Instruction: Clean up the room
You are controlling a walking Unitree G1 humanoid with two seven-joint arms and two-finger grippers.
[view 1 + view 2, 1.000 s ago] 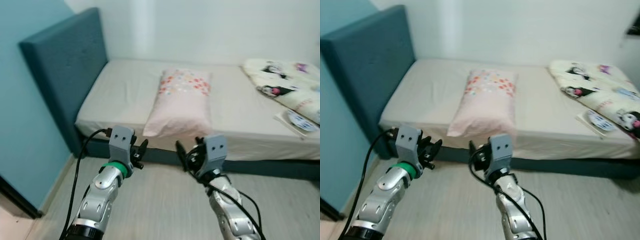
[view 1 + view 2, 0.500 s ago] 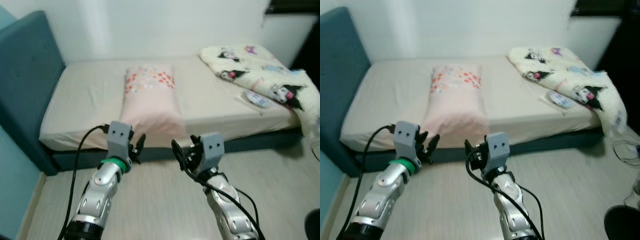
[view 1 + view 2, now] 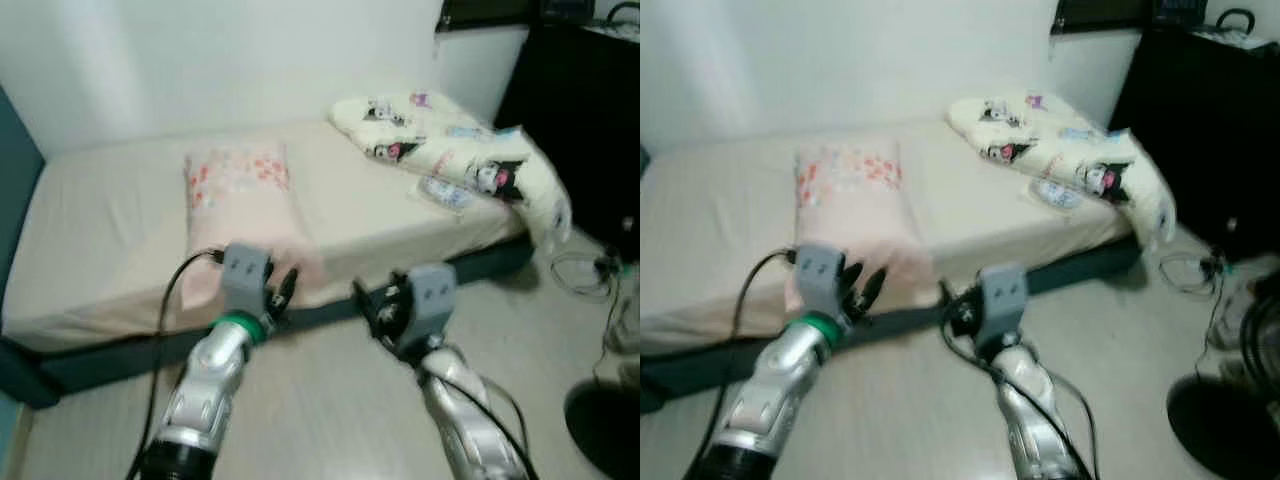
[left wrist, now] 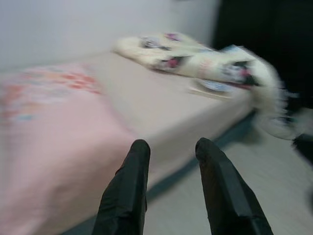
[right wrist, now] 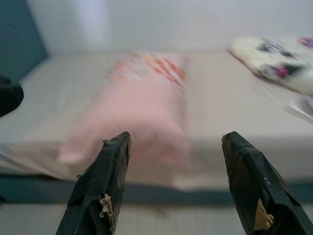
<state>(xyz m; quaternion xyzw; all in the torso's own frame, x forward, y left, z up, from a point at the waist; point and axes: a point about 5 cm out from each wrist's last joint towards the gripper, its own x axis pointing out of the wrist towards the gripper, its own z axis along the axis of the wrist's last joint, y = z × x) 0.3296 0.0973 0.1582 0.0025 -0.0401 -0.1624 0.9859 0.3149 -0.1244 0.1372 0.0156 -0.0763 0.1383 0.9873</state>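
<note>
A bed [image 3: 100,220] with a beige sheet stands before me. A pink pillow [image 3: 235,200] with a red flower print lies on it, reaching the near edge. At the bed's right end a cream cartoon-print blanket [image 3: 450,150] is heaped and hangs over the corner. Beside it lies a small flat printed item [image 3: 440,190]. My left gripper [image 3: 283,290] is held up in front of the pillow's near end, open and holding nothing [image 4: 172,143]. My right gripper [image 3: 365,300] hovers beside it over the floor, wide open and holding nothing [image 5: 177,137].
A tall black cabinet [image 3: 580,120] stands to the right of the bed. Cables [image 3: 585,265] trail on the pale floor near it. A black round base [image 3: 605,425] sits at the lower right. The teal headboard [image 3: 15,170] edges the far left.
The camera has swung right: the headboard slid almost out of sight, and the cabinet and cables came in. Both grippers keep the same raised, open pose.
</note>
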